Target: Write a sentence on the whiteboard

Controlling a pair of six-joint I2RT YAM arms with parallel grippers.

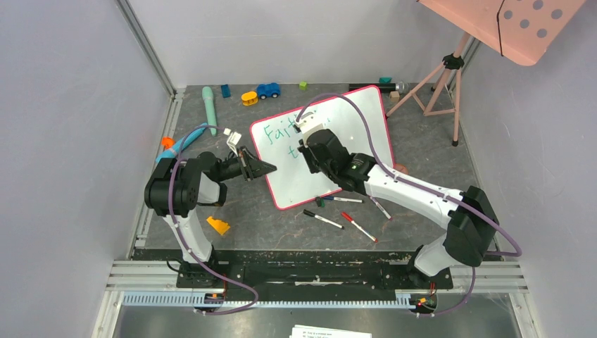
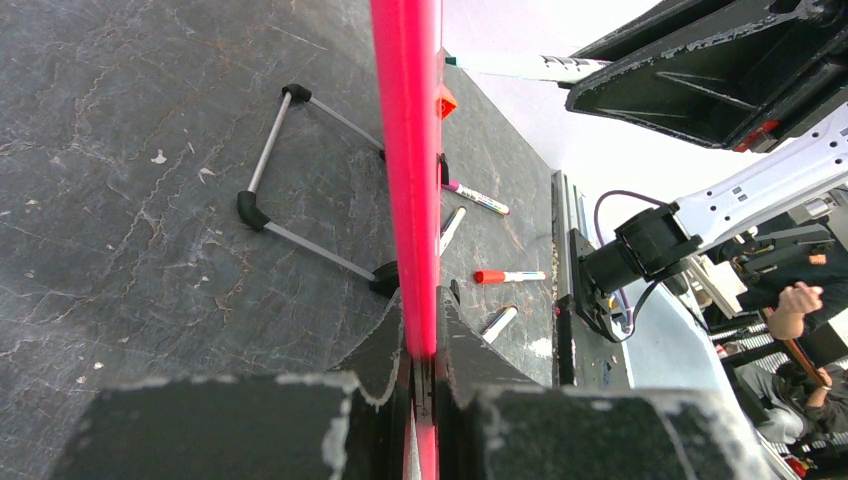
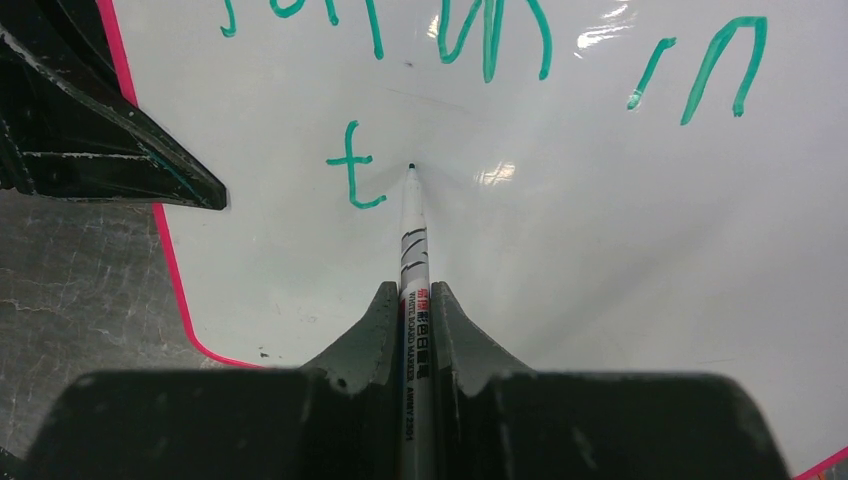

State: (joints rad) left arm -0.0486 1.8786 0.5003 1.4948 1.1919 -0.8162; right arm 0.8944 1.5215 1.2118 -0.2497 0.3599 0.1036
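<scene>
The whiteboard [image 1: 352, 134], glossy white with a pink-red rim, lies tilted at the middle of the table. The sentence [image 1: 271, 132] is in green: "Faith in" on the top line, and a lone "t" [image 3: 355, 168] below it. My left gripper [image 1: 271, 167] is shut on the board's left rim [image 2: 405, 150], one finger on each side of the red edge. My right gripper [image 3: 412, 295] is shut on a white marker [image 3: 412, 250]. Its green tip touches the board just right of the "t". The right arm hides part of the top line from above.
Several loose markers [image 1: 324, 219] lie in front of the board's near edge. An orange wedge [image 1: 218, 225] sits by the left arm. A toy car [image 1: 268, 90], a yellow piece [image 1: 249, 98] and a teal stick [image 1: 209, 105] are at the back. A tripod [image 1: 443, 77] stands back right.
</scene>
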